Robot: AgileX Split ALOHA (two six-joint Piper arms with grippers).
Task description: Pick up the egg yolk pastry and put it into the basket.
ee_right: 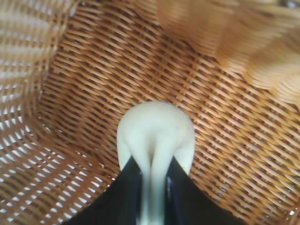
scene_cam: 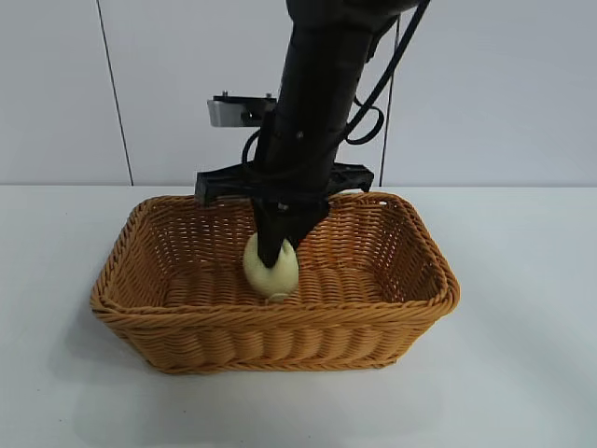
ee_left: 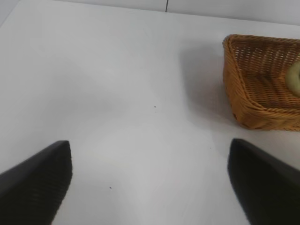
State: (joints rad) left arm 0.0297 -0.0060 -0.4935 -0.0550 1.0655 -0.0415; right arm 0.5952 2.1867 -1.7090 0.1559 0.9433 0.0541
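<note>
The pale cream egg yolk pastry (scene_cam: 271, 268) is inside the orange-tan wicker basket (scene_cam: 280, 336), down at its woven floor near the middle. My right gripper (scene_cam: 272, 252) reaches steeply down into the basket. In the right wrist view its two black fingers (ee_right: 126, 187) pinch the pastry (ee_right: 156, 131), which is squeezed to a narrow ridge between them. My left gripper (ee_left: 150, 159) hovers wide open over bare table, off to the side of the basket (ee_left: 253, 108), with nothing between its fingers. A sliver of the pastry (ee_left: 295, 78) shows over the basket's rim there.
The basket stands in the middle of a white table (scene_cam: 522, 373), with open tabletop around it. A pale panelled wall (scene_cam: 56, 84) rises behind. The right arm's black body (scene_cam: 317, 103) and its cables hang over the basket's back half.
</note>
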